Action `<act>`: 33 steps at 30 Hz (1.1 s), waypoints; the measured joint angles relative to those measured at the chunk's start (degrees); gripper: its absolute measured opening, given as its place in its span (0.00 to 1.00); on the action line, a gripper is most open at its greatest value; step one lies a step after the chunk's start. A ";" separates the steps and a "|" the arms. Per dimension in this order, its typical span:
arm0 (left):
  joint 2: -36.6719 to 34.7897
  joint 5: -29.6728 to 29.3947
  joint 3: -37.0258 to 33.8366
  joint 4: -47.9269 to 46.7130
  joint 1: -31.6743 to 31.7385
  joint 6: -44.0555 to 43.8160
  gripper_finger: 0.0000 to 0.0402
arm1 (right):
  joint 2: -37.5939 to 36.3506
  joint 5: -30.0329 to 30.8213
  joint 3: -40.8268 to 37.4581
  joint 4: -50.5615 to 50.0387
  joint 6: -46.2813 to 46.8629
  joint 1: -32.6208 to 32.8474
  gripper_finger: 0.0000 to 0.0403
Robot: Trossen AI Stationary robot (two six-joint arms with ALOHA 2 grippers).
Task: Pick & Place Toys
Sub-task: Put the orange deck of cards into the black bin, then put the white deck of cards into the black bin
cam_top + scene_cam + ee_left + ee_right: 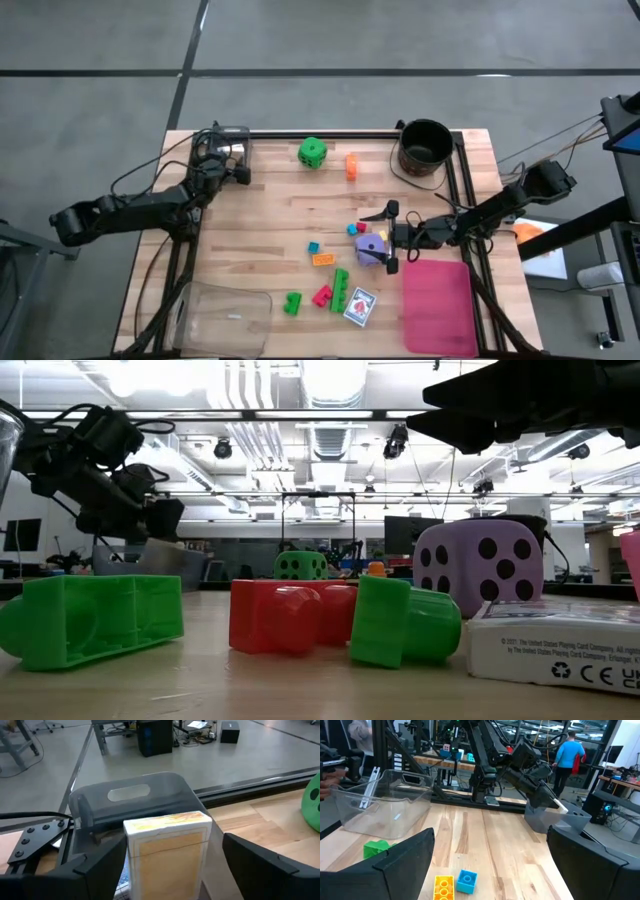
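Observation:
Toys lie scattered on the wooden table: a green die, an orange brick, a purple die, several small bricks and a card pack near the front. My left gripper is at the far left corner, open, over a grey bin. A yellow-and-white card pack stands upright between its fingers. My right gripper hangs open above the table right of centre. The purple die rests on the table just beside and below it. My left gripper has the yellow-and-white card pack between its fingers, above the grey bin. One finger stands plainly apart from the pack's side. The other finger lies close against the opposite side, and I cannot tell whether it touches.
A black bucket stands at the far right. A flat pink tray lies at the near right and a clear plastic tray at the near left. Green bricks, a red brick and an orange brick lie between them.

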 joint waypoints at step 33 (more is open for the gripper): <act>-9.26 59.77 2.62 4.60 -2.73 7.02 0.81 | 0.02 0.00 0.00 -0.04 0.54 -0.44 0.95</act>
